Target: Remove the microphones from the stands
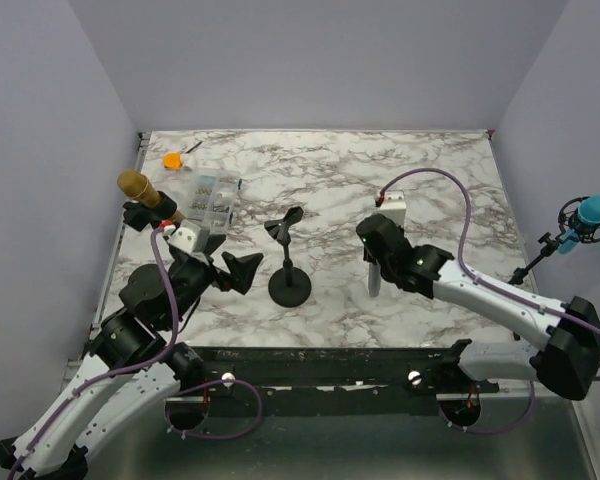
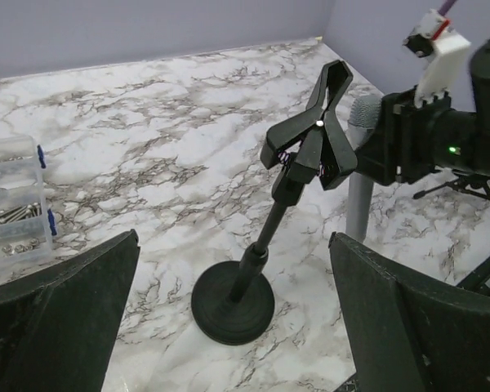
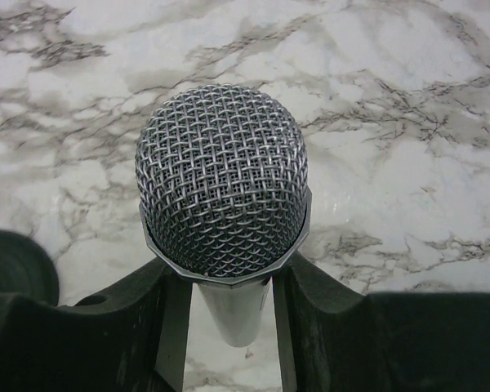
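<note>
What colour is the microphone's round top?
The microphone head is silver mesh; clearest in right wrist view.

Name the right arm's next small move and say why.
Probably lower the microphone onto the table and let go. The right gripper holds it upright by the handle, clear of the stand, whose clip is empty; the left gripper is open.

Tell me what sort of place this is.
Probably a robot test cell in a lab, not a studio. Plain lavender walls box in a marble-patterned table, a left arm and right arm are mounted at its near edge, and the microphone stand looks like a staged prop.
</note>
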`<state>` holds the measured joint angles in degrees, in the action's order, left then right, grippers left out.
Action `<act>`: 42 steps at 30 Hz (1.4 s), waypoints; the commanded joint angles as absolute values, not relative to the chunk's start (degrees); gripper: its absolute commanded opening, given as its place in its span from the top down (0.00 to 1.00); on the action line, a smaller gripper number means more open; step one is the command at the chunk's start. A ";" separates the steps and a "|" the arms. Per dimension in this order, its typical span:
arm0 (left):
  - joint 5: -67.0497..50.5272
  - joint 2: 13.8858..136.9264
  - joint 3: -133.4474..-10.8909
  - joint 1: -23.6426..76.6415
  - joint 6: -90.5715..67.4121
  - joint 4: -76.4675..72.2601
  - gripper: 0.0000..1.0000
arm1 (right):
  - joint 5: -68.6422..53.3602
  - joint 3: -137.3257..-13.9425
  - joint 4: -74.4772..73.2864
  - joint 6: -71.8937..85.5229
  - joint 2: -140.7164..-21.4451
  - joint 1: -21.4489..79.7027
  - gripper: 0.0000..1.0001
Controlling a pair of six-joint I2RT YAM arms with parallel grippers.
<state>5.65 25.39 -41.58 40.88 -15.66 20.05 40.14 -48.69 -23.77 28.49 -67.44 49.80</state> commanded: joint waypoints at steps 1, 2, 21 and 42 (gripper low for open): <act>7.85 21.38 -38.78 40.94 -13.63 21.19 0.01 | 35.06 -54.72 -25.84 27.77 -77.76 41.90 0.99; 6.87 20.81 -38.32 40.89 -13.54 21.14 0.01 | 33.70 -56.07 -25.68 26.85 -80.04 39.97 0.99; 0.18 11.49 -34.89 40.90 -12.48 21.74 0.02 | 22.11 -99.94 -24.91 12.90 -126.42 20.56 0.99; -3.40 12.55 -34.40 40.87 -12.09 19.96 0.03 | 18.64 -129.57 -27.87 8.57 -148.99 19.35 0.62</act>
<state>-2.20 11.55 -34.79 40.91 -12.95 20.78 21.04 -129.25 -26.89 8.93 -147.63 19.33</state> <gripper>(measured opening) 0.978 0.401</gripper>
